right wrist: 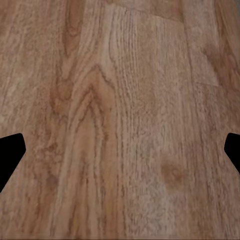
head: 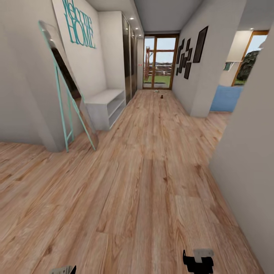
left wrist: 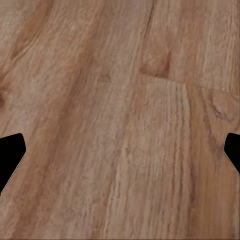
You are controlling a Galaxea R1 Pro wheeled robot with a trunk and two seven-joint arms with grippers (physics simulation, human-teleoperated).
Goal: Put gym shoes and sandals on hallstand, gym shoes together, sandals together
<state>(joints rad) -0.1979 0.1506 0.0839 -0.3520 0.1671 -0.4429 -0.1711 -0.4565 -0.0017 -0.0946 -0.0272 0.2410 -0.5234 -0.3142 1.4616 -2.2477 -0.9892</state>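
Head view, setting: long corridor floor [head: 152, 182] of light wood planks, running to a glazed door [head: 161, 62] at the far end.
Head view, left wall: teal-framed leaning mirror [head: 64, 89], "Welcome Home" lettering [head: 79, 24], then a low pale bench unit with open shelves [head: 106, 106]. Whether this is the hallstand or a plain bench, I cannot tell from here.
Head view, task items: small specks on the floor near the door, one pale [head: 156, 91], one dark [head: 161, 96]. Probably the shoes and sandals, too small to name. Well apart from the robot.
Head view, arms: right tool [head: 198, 262] low at the frame's edge, dark block with a grey plate; left tool [head: 62, 270] barely cut in at the bottom. Opening not readable here.
Left wrist view: bare planks [left wrist: 120, 120]; black fingertips [left wrist: 10, 155] at opposite edges, so the left tool stands wide, holding nothing.
Right wrist view: bare planks [right wrist: 120, 120]; fingertips [right wrist: 10, 152] likewise far apart, right tool wide and empty.
Step in hand (judgement): travel down the corridor toward the specks.
Doing it well: drive straight along the middle, clear of the mirror's feet and the right wall corner [head: 198, 110]; stop short so the items stay in sight below the head camera.
Hidden: tool bodies cropped; bench's upper part unclear; item count unknown.
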